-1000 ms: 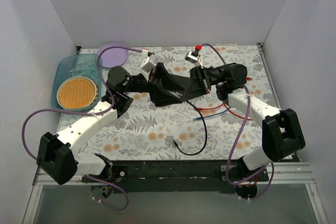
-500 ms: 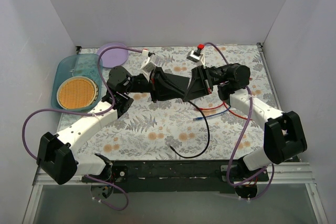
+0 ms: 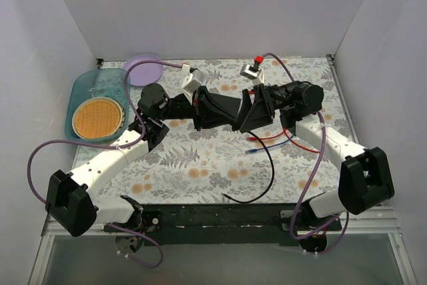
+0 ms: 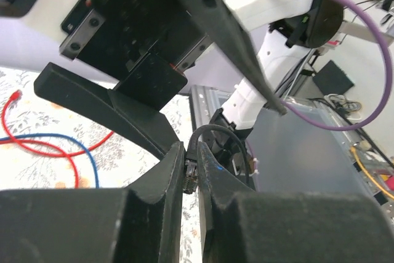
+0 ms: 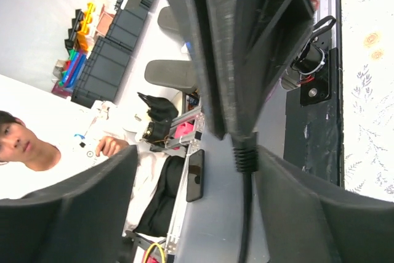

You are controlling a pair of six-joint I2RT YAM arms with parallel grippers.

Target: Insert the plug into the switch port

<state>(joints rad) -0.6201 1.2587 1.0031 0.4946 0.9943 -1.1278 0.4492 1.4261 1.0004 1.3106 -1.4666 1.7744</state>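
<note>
My right jaws have just spread open; my left jaws pinch the plug [image 4: 192,173], centre frame. Drag from the cable [image 5: 245,226] could twist it askew.

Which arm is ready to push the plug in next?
Left. The left gripper is shut on the small plug of the thin black cable; the right gripper stands open around that cable, holding nothing. I cannot make out the switch.
</note>
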